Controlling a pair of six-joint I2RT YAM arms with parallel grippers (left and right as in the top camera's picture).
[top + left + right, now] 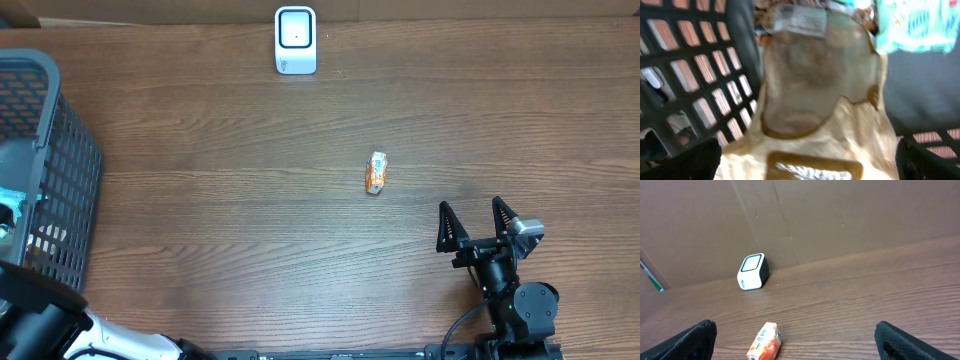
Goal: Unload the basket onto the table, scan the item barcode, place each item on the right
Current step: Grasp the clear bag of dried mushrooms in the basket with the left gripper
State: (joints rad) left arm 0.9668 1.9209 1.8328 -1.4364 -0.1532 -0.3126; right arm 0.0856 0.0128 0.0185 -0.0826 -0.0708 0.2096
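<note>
A small orange item packet (pixel 376 172) lies flat mid-table, its printed stripes showing in the right wrist view (pixel 765 342). The white barcode scanner (pixel 295 40) stands upright at the far edge, and also shows ahead of the right wrist (pixel 752 271). My right gripper (pixel 478 225) is open and empty, to the right of the packet and nearer the front edge. My left gripper (pixel 807 167) is open inside the grey basket (pixel 60 170), its fingers (pixel 685 160) spread wide on either side of a tan bag (pixel 815 85) with brown trim lying below.
A teal and white package (pixel 910 25) lies beside the tan bag in the basket. The basket's slatted wall (pixel 695 65) is close on the left gripper's left. A brown cardboard wall (pixel 815 215) backs the table behind the scanner.
</note>
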